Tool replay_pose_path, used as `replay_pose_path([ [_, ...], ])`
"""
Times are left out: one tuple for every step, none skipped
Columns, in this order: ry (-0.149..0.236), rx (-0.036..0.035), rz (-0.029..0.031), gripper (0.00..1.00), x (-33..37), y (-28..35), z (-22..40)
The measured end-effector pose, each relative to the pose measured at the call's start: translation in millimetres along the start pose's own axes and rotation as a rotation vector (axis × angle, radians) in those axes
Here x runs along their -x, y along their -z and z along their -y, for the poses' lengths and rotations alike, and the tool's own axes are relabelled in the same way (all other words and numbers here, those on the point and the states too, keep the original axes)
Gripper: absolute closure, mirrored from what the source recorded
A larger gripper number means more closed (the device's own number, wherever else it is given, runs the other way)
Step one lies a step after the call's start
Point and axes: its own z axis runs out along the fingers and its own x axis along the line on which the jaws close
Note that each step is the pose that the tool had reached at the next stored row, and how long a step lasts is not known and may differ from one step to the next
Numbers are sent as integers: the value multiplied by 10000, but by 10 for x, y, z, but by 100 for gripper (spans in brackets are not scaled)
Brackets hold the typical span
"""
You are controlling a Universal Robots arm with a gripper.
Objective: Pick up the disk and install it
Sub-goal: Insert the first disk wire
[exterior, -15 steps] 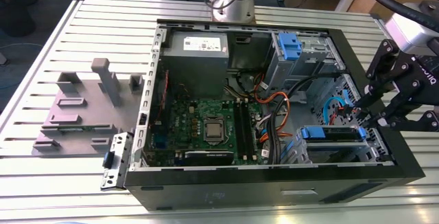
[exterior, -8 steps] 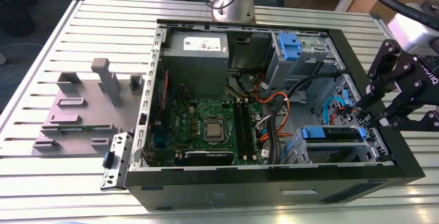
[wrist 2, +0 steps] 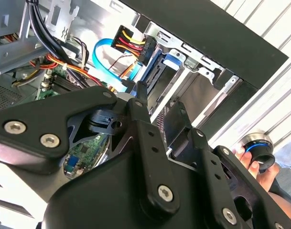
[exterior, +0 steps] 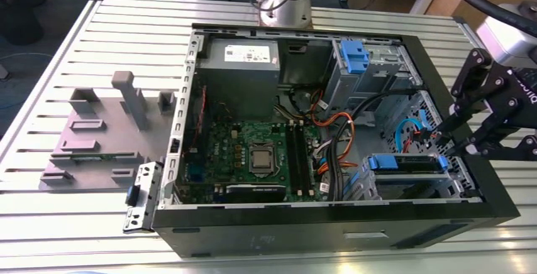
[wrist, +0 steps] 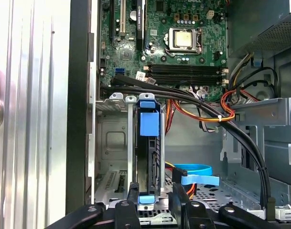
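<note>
Over the slatted table (exterior: 50, 66), my gripper (wrist: 153, 193) sits at the disk (wrist: 149, 143). My jaws are part open. Nearby cables (wrist: 202, 107) may snag.

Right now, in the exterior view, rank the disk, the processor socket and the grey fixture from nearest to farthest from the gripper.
1. The disk, in the drive bay beside the gripper.
2. The processor socket, mid-motherboard.
3. The grey fixture, outside the case, at the exterior view's left.

The gripper's (wrist 2: 157, 109) black linkage looms close. Behind it is the open computer case (wrist 2: 221, 43) with a blue cable (wrist 2: 104, 52). A hand (wrist 2: 267, 176) holds a small cylinder (wrist 2: 259, 145).
</note>
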Motion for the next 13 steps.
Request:
replay_pose_path([
  [0, 0, -1, 59, 0, 0, 2],
  [1, 0, -1, 59, 0, 0, 5],
  [1, 0, 0, 59, 0, 0, 7],
  [0, 0, 0, 59, 0, 0, 9],
  [0, 0, 0, 59, 0, 0, 11],
  [1, 0, -1, 59, 0, 1, 13],
  [1, 0, -1, 59, 0, 0, 15],
  [1, 0, 0, 59, 0, 0, 16],
  [0, 0, -1, 59, 0, 1, 18],
  [0, 0, 0, 59, 0, 1, 20],
  [0, 0, -1, 59, 0, 1, 22],
  [0, 0, 0, 59, 0, 1, 24],
  [0, 0, 0, 59, 0, 1, 26],
])
